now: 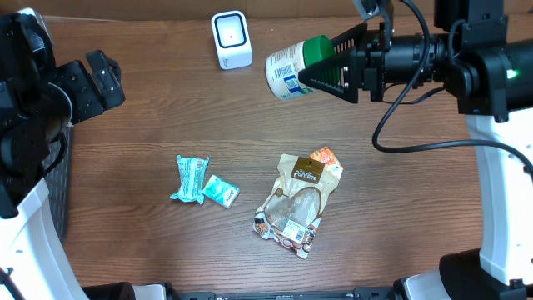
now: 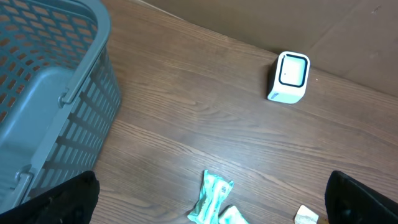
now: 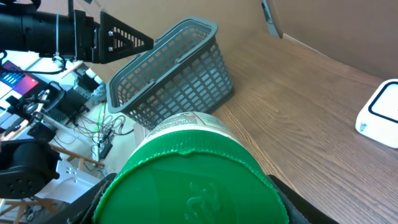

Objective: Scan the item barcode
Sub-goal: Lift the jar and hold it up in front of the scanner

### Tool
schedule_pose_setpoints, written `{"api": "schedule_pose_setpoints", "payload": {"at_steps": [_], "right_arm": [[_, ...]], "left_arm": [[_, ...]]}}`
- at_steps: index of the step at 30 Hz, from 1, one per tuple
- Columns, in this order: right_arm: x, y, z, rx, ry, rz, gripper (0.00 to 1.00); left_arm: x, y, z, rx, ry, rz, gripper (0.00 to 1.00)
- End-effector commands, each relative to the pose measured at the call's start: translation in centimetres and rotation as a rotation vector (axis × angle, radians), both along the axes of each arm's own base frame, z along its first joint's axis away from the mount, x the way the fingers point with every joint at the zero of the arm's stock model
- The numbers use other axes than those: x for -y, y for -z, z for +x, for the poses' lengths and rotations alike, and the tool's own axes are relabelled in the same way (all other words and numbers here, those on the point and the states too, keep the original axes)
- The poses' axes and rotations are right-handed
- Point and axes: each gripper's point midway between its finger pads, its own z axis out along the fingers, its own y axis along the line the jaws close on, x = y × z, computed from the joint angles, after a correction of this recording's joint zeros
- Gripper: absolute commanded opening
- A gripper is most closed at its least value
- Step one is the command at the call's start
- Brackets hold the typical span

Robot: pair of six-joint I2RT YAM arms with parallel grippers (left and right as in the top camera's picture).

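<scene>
Basket sits at the far left, grey and slatted, on the brown table. Beside it the left gripper hangs over the wood with its jaws spread wide and nothing between them. Right of that, towards the near edge, two teal packets lie touching each other. The white scanner stands upright at the far edge. A printed pouch lies flat and crumpled near the middle front. Just right of the scanner, the canister lies on its side in the air (white body, green lid), its base towards the scanner. The right gripper pinches it at the lid end.
</scene>
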Motion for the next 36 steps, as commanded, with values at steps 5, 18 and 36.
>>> {"api": "schedule_pose_setpoints", "payload": {"at_steps": [5,18,36], "right_arm": [[0.0,-0.3,0.3,0.061,0.030,-0.039,0.27],[-4.8,11.2,10.9,0.129,0.261,-0.435,0.27],[-11.7,17.4,27.8,1.059,0.278,-0.728,0.24]], "left_arm": [[-0.3,-0.2,0.1,0.010,-0.017,0.001,1.00],[-0.3,-0.2,0.1,0.010,-0.017,0.001,1.00],[-0.3,-0.2,0.1,0.010,-0.017,0.001,1.00]]}}
